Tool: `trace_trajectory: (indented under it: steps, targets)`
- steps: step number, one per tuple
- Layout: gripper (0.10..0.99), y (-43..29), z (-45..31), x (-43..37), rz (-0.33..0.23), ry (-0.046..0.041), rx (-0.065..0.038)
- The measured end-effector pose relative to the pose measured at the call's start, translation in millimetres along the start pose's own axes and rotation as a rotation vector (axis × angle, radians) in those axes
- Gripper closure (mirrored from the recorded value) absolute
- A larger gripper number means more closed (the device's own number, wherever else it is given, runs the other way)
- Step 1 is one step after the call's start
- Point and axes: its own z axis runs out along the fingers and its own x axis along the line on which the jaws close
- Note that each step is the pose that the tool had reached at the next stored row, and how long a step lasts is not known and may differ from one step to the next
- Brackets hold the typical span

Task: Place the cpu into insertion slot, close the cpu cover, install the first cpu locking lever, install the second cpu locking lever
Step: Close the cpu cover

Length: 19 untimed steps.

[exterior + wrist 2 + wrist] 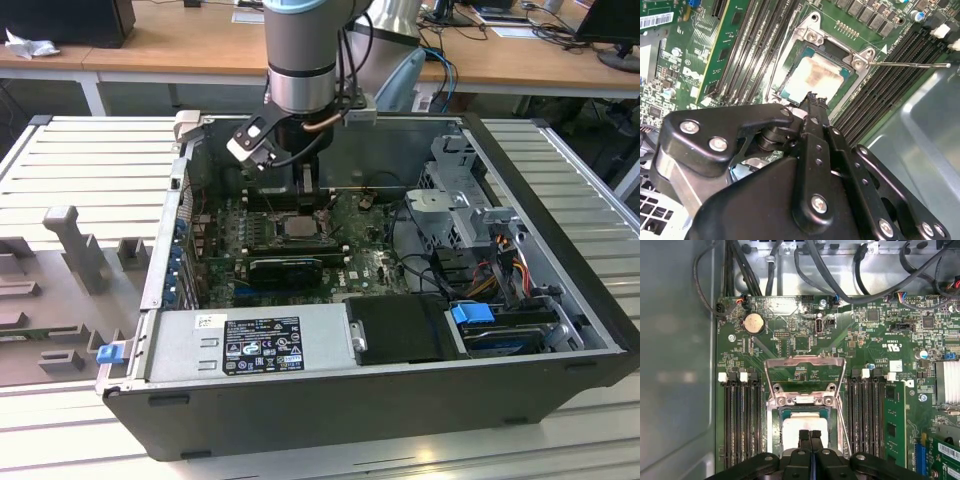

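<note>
Counting the task's parts, you have one cpu (792, 424), one insertion slot (837, 47) and one cpu cover (805, 361). The cpu lies flat in the insertion slot, metal top up, edges parallel to the memory slots (740, 425) banked either side. The cpu cover stands open. One locking lever (910, 64) juts sideways. The gripper (810, 434) is closed on nothing, its tips hiding one cpu edge.
</note>
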Motion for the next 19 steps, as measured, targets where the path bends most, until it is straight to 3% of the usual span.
trace_trajectory:
  steps: [12,19]
  targets:
    - [0.98,0.5,-7.7,0.1,0.0,0.0002,0.0]
    - [0.98,1.3,-18.1,0.1,0.0,0.0001,0.0]
